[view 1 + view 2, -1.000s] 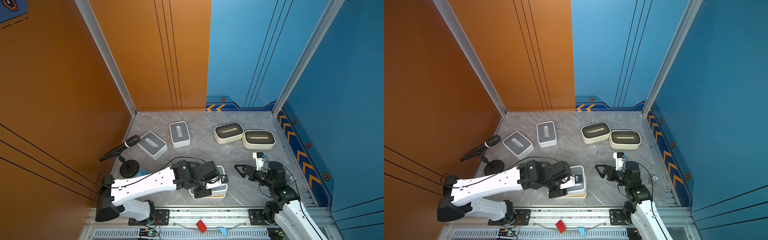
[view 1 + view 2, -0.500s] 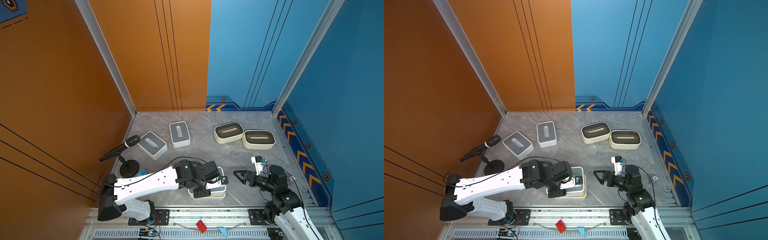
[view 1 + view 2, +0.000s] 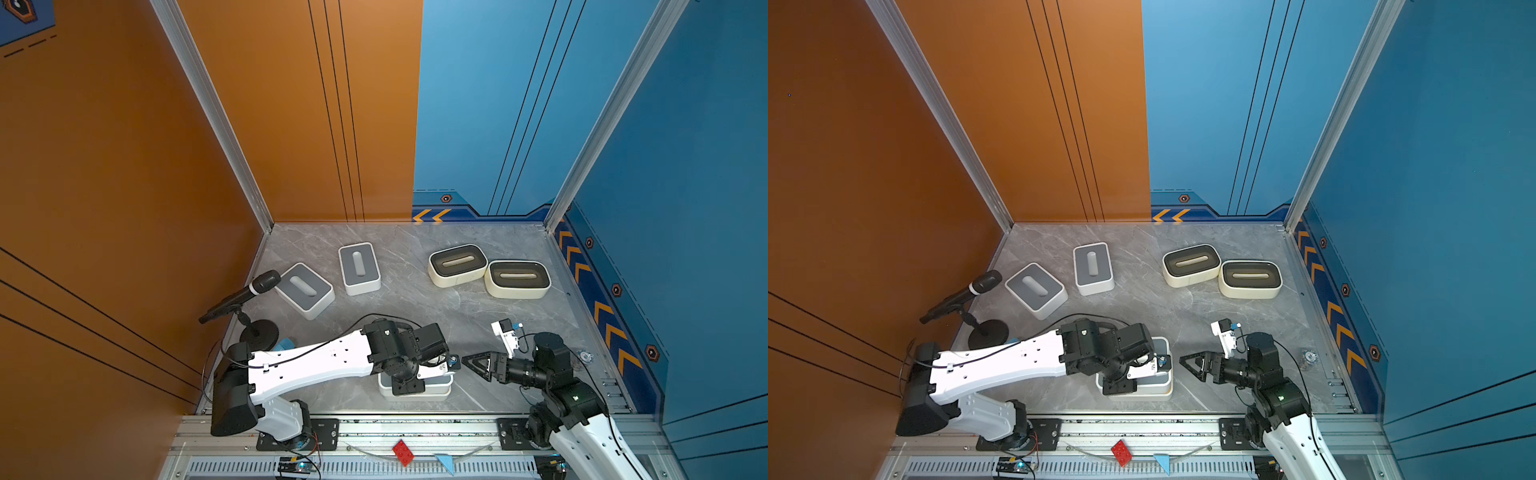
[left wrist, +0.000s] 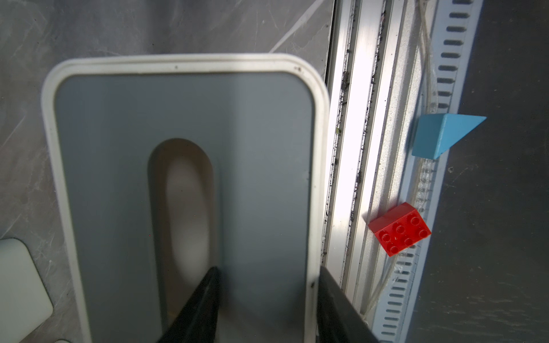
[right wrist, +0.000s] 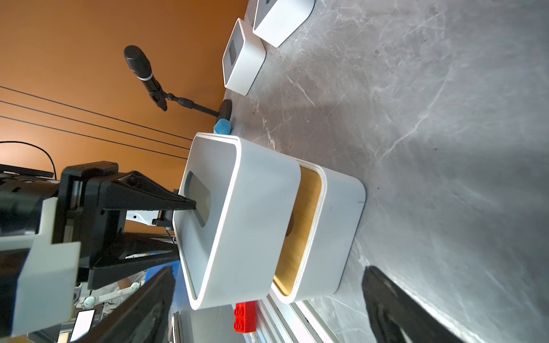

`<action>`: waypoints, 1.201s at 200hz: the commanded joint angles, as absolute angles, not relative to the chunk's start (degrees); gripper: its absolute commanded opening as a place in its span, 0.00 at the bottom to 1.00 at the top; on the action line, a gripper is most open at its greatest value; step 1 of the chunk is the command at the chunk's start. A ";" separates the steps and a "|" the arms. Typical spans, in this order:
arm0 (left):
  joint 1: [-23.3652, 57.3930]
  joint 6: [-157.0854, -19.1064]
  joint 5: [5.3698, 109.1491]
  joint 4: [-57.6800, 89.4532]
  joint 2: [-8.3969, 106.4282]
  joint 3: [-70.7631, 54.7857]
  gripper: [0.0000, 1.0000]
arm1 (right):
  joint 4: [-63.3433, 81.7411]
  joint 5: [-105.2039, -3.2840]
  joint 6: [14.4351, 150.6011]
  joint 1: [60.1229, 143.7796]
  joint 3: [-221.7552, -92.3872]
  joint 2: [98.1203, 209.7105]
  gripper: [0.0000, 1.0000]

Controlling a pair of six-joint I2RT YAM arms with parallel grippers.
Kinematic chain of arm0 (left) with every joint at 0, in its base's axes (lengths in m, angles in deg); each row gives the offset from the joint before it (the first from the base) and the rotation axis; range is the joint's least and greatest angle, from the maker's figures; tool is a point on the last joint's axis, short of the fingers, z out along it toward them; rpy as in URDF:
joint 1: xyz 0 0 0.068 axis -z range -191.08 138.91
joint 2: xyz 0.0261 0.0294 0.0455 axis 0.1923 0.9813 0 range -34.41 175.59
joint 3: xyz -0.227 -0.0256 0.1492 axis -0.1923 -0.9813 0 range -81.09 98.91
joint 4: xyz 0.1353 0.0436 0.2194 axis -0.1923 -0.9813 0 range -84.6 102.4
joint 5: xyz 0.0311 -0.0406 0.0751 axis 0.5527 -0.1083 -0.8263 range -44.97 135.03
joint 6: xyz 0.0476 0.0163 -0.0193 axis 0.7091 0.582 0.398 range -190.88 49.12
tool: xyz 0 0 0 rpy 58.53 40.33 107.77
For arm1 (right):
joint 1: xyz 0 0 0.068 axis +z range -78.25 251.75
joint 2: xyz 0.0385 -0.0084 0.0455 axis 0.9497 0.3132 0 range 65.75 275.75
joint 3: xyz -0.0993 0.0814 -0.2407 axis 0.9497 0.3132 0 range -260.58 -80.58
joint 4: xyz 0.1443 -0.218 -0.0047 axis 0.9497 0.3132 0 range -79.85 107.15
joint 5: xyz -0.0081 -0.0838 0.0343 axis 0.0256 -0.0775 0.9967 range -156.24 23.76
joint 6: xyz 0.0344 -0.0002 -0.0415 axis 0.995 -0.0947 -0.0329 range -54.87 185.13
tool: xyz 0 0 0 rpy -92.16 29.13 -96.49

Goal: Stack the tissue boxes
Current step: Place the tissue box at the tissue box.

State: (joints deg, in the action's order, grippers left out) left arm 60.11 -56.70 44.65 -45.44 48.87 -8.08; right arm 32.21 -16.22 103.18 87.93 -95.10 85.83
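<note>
Near the table's front edge my left gripper (image 4: 269, 270) is shut on a white tissue box with a grey top (image 4: 118, 178). One finger is in the oval slot and the other is outside its wall. That box (image 5: 255, 213) leans tilted over a white box with a bamboo top (image 5: 335, 231). Both top views show the pair (image 3: 436, 380) (image 3: 1154, 380) under the left arm. My right gripper (image 3: 468, 361) (image 5: 269, 268) is open just right of them, holding nothing. Two more grey-topped boxes (image 3: 305, 291) (image 3: 359, 268) lie at the back left. Two cream boxes with dark tops (image 3: 457, 264) (image 3: 517, 278) lie at the back right.
A microphone on a stand (image 3: 257, 286) stands by the left wall, with a small blue object (image 3: 284, 344) at its base. A red brick (image 3: 403, 452) and a blue wedge (image 3: 444, 461) lie on the metal rail in front of the table. A small round part (image 3: 585, 356) lies near the right wall.
The right gripper has drawn back toward the front edge and stayed open. The left gripper keeps its hold on the grey-topped box, which has shifted slightly over the bamboo-topped one.
</note>
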 commanded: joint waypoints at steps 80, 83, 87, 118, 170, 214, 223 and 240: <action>60.00 -54.62 45.21 -40.83 50.49 -8.37 0.39 | 31.19 -12.66 105.12 88.79 -94.69 84.73 1.00; 60.02 -54.54 45.27 -40.72 50.49 -8.48 0.39 | 31.08 -12.64 105.13 88.80 -94.60 84.67 1.00; 60.04 -54.53 45.23 -40.57 50.41 -8.62 0.39 | 30.99 -12.65 105.14 88.80 -94.56 84.80 1.00; 60.11 -54.11 45.04 -40.24 49.81 -9.41 0.39 | 30.86 -12.80 105.32 88.98 -94.53 85.12 1.00; 59.93 -53.39 44.94 -40.24 48.91 -10.39 0.39 | 30.83 -12.89 105.17 89.06 -94.61 85.43 1.00; 59.84 -53.08 45.02 -40.09 48.89 -10.46 0.40 | 30.80 -13.31 105.15 89.15 -94.45 85.11 1.00; 59.84 -53.03 45.03 -40.08 48.92 -10.50 0.40 | 30.83 -13.32 105.14 89.15 -94.43 85.12 1.00; 59.78 -52.95 45.03 -40.07 48.91 -10.60 0.39 | 30.72 -13.38 105.12 89.24 -94.39 85.13 1.00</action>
